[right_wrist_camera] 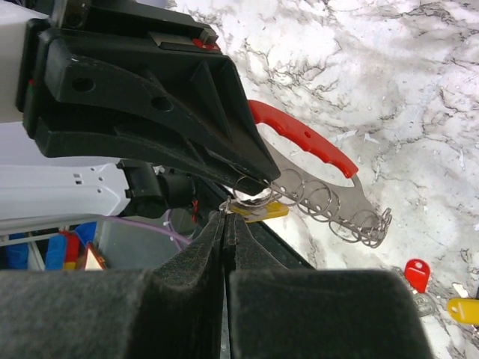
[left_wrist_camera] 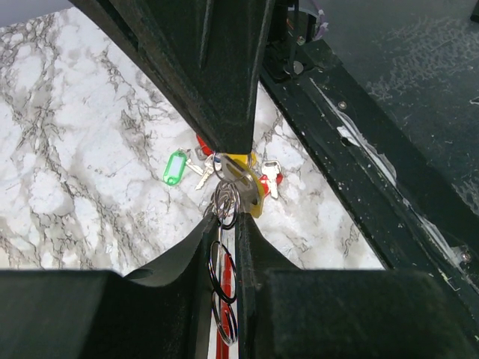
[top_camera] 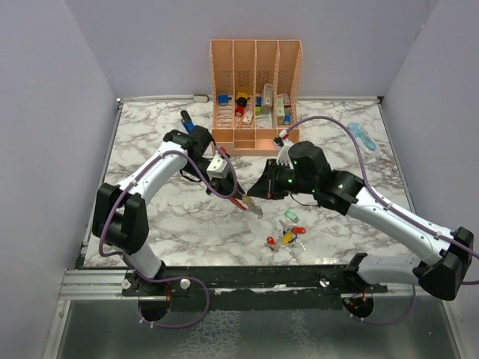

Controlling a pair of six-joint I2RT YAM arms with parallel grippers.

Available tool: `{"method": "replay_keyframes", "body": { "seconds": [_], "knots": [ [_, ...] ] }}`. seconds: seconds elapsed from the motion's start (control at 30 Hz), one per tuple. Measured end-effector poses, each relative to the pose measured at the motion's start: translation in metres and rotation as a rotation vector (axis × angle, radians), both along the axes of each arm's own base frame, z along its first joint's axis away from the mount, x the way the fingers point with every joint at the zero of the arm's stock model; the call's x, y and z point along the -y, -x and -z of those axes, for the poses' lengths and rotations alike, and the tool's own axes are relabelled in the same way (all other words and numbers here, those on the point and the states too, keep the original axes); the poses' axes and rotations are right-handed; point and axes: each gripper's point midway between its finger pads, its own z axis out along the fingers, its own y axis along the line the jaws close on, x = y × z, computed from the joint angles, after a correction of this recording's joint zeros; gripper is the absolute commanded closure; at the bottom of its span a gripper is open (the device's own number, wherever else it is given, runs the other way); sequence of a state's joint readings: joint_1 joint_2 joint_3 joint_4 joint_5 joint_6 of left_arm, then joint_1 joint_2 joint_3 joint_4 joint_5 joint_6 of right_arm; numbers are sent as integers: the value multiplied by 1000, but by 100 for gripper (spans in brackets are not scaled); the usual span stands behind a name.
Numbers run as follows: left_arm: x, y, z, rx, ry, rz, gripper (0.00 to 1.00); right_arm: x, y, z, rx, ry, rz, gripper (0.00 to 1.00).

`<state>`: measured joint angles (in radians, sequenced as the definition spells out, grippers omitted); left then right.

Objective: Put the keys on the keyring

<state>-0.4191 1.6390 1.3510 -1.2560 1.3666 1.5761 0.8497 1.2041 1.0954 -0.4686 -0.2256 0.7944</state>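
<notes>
From the top external view, the left gripper (top_camera: 238,197) reaches to the middle of the marble table (top_camera: 172,224) and is clamped on the keyring (top_camera: 248,205); the ring sticks out beyond its fingertips, red side and grey side both showing; the right gripper (top_camera: 260,193) meets it from the opposite side, tip to tip, just beside the ring; the loose keys (top_camera: 287,236) lie in a small heap on the table, nearer the arm bases and apart from both grippers; a peach organiser (top_camera: 256,90) stands at the far edge, with a dark blue tool (top_camera: 187,120) to its left and a pale blue tool (top_camera: 361,136) to its right.

In the left wrist view, the left gripper's fingers (left_wrist_camera: 179,269) are pressed together on the keyring (left_wrist_camera: 223,284), whose small wire loops rise between them; right above, the right gripper (left_wrist_camera: 232,148) comes down and pinches a yellow-headed key (left_wrist_camera: 245,183) that touches the topmost loop; the loose keys (left_wrist_camera: 271,176) and a green tag (left_wrist_camera: 176,166) lie on the marble behind.

In the right wrist view, the right gripper (right_wrist_camera: 225,217) is closed tight on the yellow-headed key (right_wrist_camera: 258,210) at its tips; the left gripper (right_wrist_camera: 251,178) holds the keyring (right_wrist_camera: 303,138) just above, the red side arching up and the grey side carrying a row of wire loops; the key sits against the nearest loop; whether it is threaded through I cannot tell.
</notes>
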Motion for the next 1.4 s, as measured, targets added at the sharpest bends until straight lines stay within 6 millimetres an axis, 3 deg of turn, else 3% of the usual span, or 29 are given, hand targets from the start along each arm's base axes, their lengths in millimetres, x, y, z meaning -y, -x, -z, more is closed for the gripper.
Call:
{"method": "replay_keyframes", "body": {
  "seconds": [0.23, 0.73, 1.23, 1.4],
  "knots": [
    [1, -3, 1, 2, -3, -5, 100, -1, 0, -7, -39, -16, 28, 99],
    [1, -4, 1, 4, -9, -8, 100, 10, -1, 11, -104, 57, 110, 99],
    [1, -4, 1, 8, -8, -9, 100, 8, -8, 1, -79, 45, 135, 99],
    [1, -5, 1, 7, -8, -10, 100, 6, -10, 6, -88, 57, 135, 99]
  ]
}}
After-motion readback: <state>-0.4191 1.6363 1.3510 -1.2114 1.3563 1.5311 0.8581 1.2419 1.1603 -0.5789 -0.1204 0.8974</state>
